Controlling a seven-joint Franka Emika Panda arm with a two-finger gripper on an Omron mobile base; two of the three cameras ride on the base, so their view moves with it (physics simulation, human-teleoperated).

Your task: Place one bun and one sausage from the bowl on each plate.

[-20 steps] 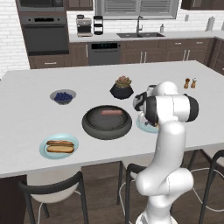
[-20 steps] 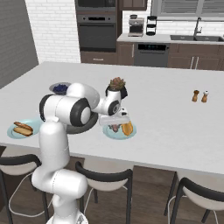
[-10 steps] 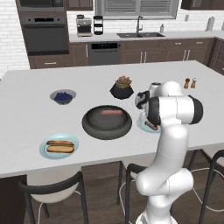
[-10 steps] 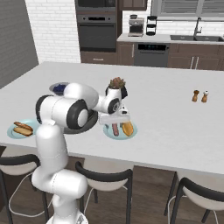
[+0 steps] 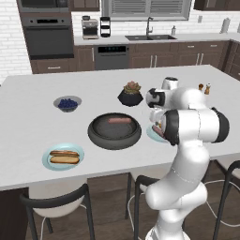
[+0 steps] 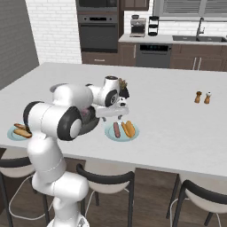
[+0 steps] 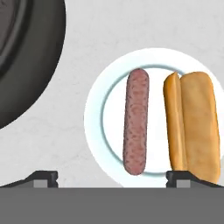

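In the left base view the arm covers most of the plate on the right, so what lies on it cannot be made out there. In the right base view the arm hides much of the bowl [image 6: 91,122], and the far plate [image 6: 13,133] is partly behind the arm's elbow. In the hand view the bowl [image 7: 30,57] is cut off by the left and top edges, and the bun [image 7: 192,127] runs under the right fingertip [image 7: 189,179].
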